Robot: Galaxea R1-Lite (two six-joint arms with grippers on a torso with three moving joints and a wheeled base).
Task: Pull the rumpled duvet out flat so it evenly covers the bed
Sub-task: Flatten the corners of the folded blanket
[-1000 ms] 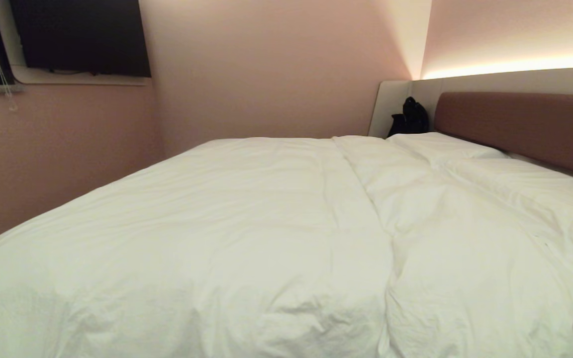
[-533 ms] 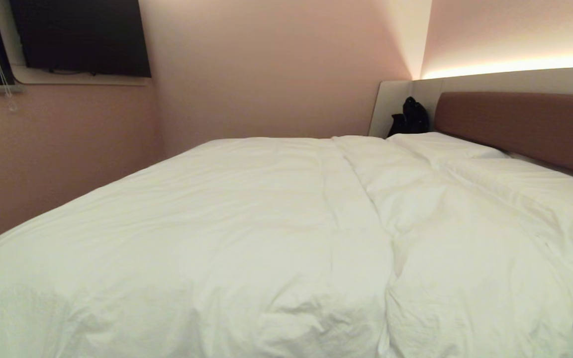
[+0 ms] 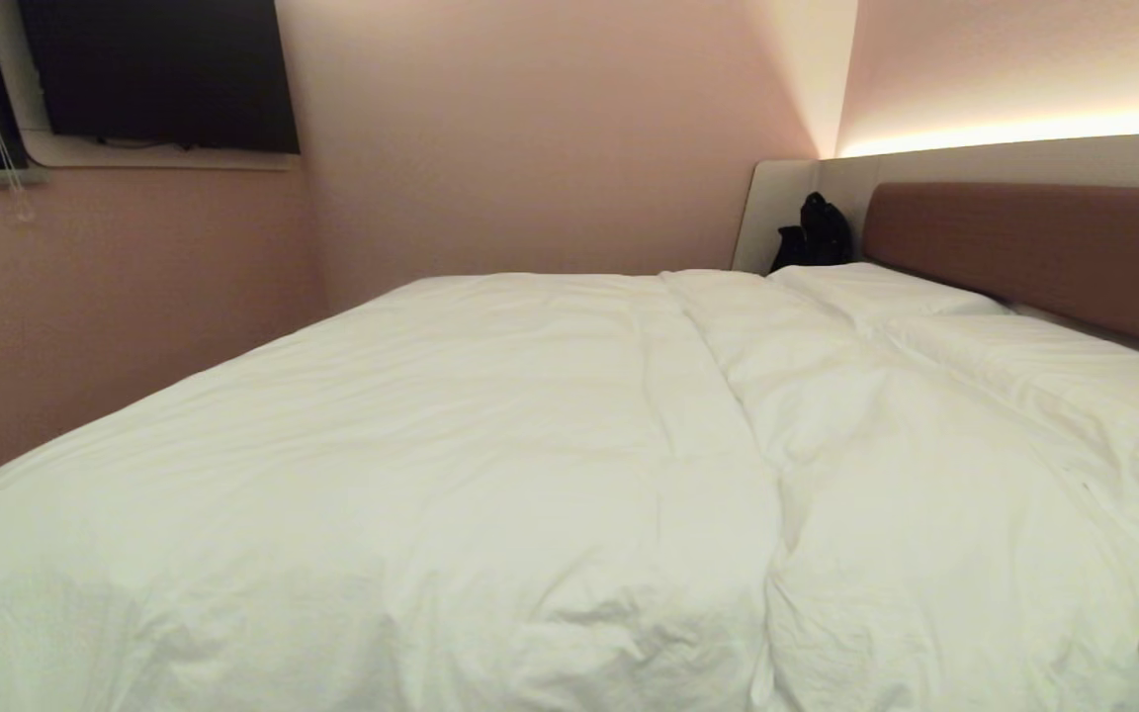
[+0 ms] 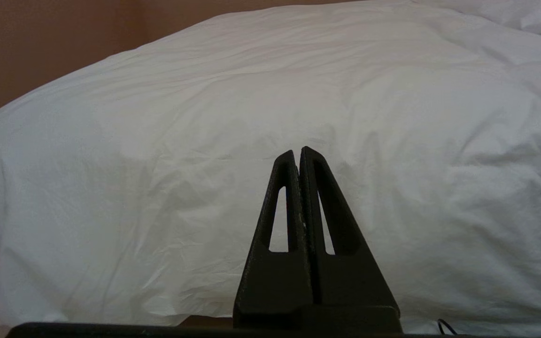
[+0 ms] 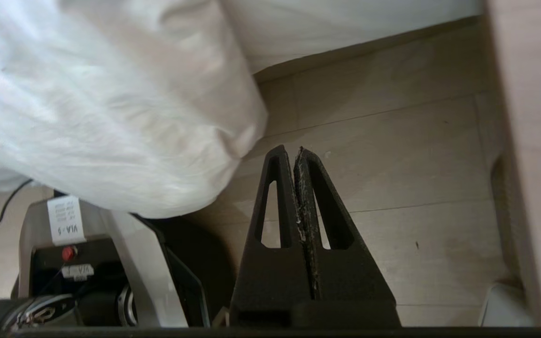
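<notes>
duvet (image 5: 101,108) corner just beside closed right gripper (image 5: 295,152), not gripped

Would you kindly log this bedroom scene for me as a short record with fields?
duvet: white, spread over the bed, soft wrinkles, one long crease down the middle
pillows: white, flat, by the headboard
headboard: brown, padded
black bag: in the corner beside the headboard
left claw: shut, empty, facing the duvet's side
right claw: shut, empty, over the floor beside the duvet's hanging edge
</notes>
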